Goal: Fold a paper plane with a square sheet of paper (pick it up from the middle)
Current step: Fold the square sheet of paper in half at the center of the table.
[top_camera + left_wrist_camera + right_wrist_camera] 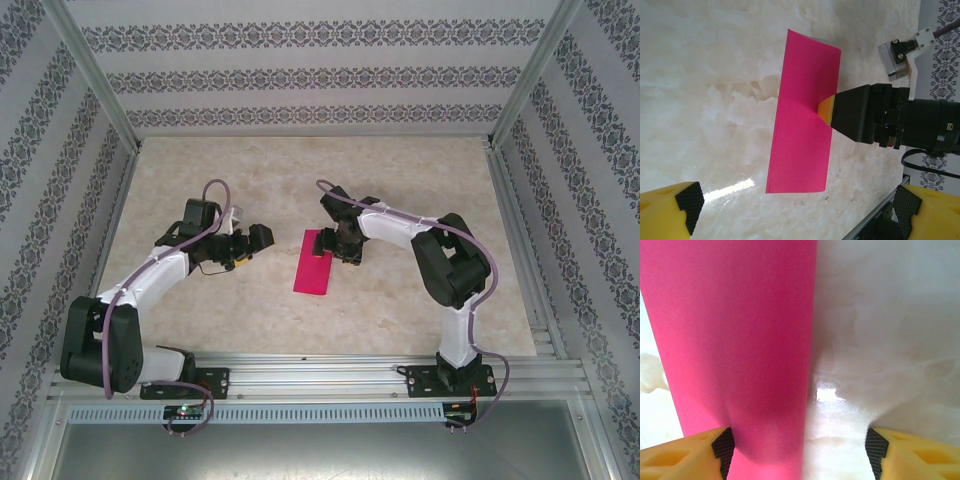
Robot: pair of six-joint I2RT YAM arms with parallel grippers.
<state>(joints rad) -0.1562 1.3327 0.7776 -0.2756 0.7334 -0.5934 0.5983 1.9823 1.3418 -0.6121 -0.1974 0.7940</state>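
Observation:
The square sheet of paper is magenta and lies on the table, folded in half into a long flat rectangle; it has no paper plane shape. My right gripper stands open at the sheet's far right end. In the left wrist view one of its yellow fingertips rests on the paper, which rises slightly there. In the right wrist view the paper runs under the left finger, and bare table fills most of the gap of the right gripper. My left gripper hangs open left of the sheet, its jaws holding nothing.
The marble-patterned table is bounded by patterned walls on three sides. An aluminium rail with both arm bases runs along the near edge. The right arm's black wrist and its camera hang just beyond the sheet.

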